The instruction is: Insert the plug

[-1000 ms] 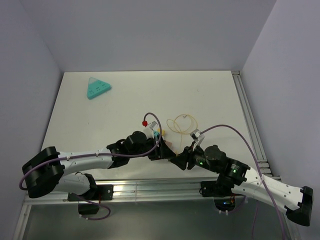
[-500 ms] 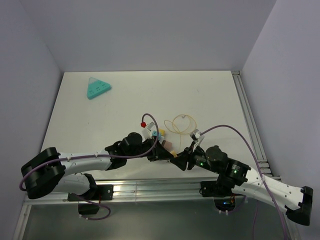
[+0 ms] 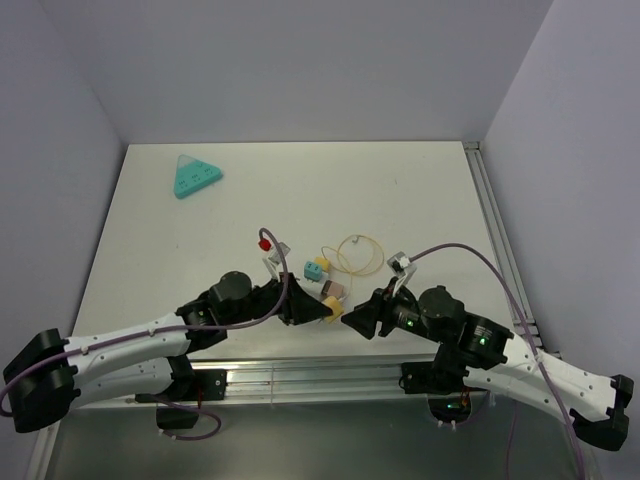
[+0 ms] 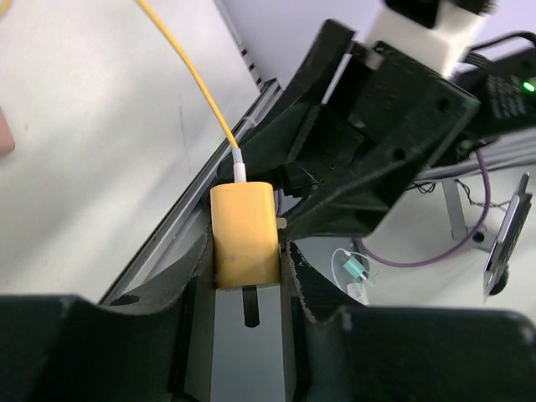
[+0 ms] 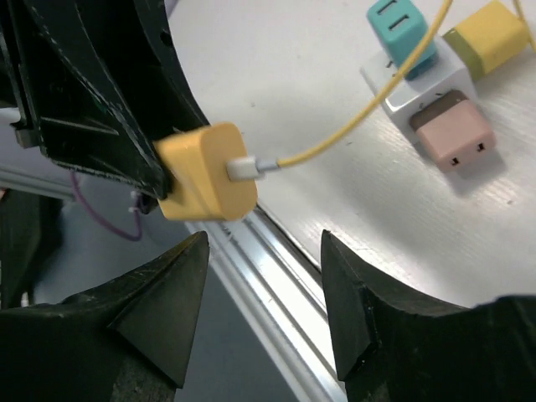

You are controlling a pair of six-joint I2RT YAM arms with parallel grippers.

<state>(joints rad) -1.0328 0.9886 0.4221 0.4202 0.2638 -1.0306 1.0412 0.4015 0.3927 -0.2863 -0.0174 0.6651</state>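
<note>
My left gripper (image 3: 316,309) is shut on a yellow plug (image 3: 327,304) and holds it well above the table, towards its near edge. In the left wrist view the plug (image 4: 243,230) sits between the fingers, with its yellow cable (image 4: 188,67) running up and away. My right gripper (image 3: 353,318) is open and empty, close to the right of the plug. In the right wrist view the plug (image 5: 205,176) hangs just above and left of my open gripper (image 5: 264,251). A white socket cube (image 5: 409,79) carries a teal adapter (image 5: 400,25), an olive one (image 5: 494,38) and a pink one (image 5: 456,134).
The socket cube (image 3: 325,282) lies on the table just beyond both grippers. The yellow cable loops (image 3: 360,252) behind it. A teal triangular block (image 3: 196,177) lies at the far left. An aluminium rail (image 3: 300,372) runs along the near edge, with a rail (image 3: 495,240) along the right side.
My left arm has risen and drawn back a little to the left with the yellow plug. The socket cube now shows uncovered. The right gripper has stayed close by the plug.
</note>
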